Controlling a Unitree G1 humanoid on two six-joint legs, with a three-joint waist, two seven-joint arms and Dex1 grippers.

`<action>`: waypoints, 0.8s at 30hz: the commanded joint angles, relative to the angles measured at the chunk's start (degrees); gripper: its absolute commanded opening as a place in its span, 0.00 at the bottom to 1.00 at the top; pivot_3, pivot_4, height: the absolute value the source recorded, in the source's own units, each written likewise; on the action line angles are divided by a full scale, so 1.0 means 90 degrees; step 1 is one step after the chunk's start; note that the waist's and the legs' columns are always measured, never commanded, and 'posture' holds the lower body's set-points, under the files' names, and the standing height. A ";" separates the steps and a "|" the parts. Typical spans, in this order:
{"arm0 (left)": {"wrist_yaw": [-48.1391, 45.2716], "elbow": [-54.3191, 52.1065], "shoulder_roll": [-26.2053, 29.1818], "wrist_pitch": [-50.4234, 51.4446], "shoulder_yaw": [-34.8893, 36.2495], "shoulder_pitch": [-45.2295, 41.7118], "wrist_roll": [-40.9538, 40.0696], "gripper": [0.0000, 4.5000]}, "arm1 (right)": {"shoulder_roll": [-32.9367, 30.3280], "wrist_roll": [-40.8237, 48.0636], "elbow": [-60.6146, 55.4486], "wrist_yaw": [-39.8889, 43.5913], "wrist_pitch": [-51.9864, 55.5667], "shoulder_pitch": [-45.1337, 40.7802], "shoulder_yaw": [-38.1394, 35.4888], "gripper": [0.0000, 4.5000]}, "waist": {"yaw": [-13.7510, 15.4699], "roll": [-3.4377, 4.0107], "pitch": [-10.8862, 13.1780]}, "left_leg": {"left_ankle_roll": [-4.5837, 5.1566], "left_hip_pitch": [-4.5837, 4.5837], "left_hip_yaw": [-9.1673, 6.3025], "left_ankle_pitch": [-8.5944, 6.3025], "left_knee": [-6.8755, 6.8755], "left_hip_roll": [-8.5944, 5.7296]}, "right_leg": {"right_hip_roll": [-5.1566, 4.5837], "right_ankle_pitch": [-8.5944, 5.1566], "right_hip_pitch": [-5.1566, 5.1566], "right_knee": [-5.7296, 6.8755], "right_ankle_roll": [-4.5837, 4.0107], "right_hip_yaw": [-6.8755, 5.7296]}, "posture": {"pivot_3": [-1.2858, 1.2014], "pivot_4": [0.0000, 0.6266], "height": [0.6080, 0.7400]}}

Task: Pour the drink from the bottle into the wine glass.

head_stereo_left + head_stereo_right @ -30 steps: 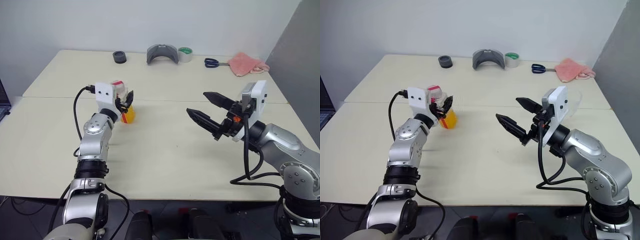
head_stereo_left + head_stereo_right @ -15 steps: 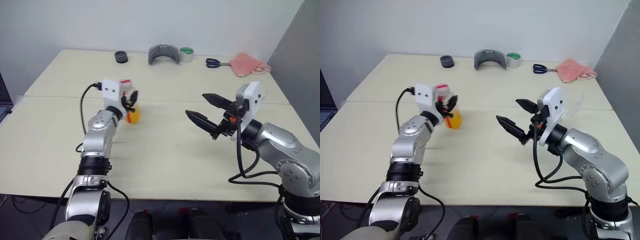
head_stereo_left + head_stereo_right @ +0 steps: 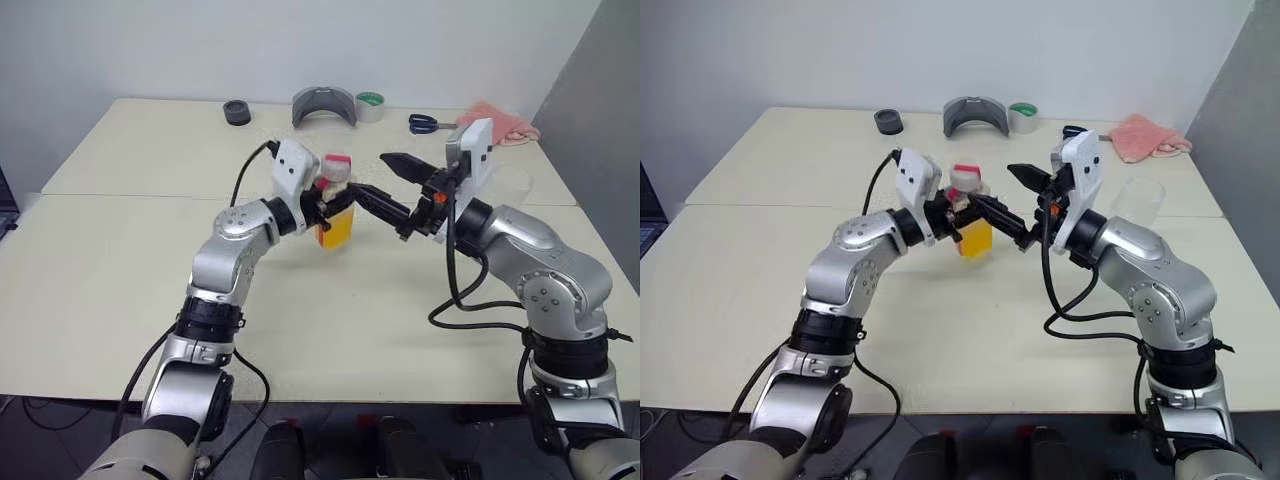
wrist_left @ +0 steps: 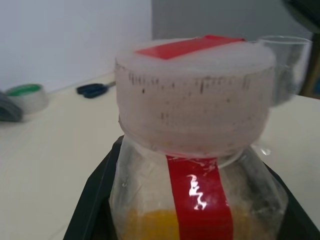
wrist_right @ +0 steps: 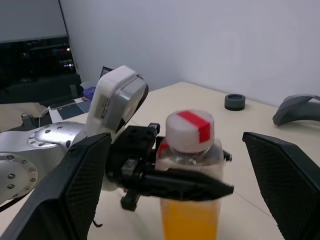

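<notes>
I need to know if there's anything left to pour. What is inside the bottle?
Orange-yellow drink fills the lower part of the bottle; its cap is on. The left hand covers part of its side.

Place: a lab or office test room.
Tabletop [image 3: 120,250]: two plain cream tables pushed together, seam running across.
Walls: bare white, with a grey panel to the right of the tabletop.
Far edge of tabletop: green tape roll [image 3: 371,107], blue-handled scissors [image 3: 425,124], pink cloth [image 3: 497,121], grey curved part [image 3: 324,105], small black ring [image 3: 237,112].
Beyond the tabletop: dark monitor [image 5: 35,62], seen in the right wrist view.
</notes>
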 commanded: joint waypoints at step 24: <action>-0.0743 -0.0733 -0.0225 -0.0224 -0.0176 -0.0048 -0.0268 0.43 | 0.0481 -0.0167 0.0211 0.0054 0.0004 -0.0450 0.0109 1.00 | 0.0010 0.0004 0.0002 | 0.0000 -0.0006 -0.0005 0.0000 0.0005 0.0000 | 0.0001 0.0000 0.0000 0.0001 0.0000 -0.0003 | 0.52 0.24 1.00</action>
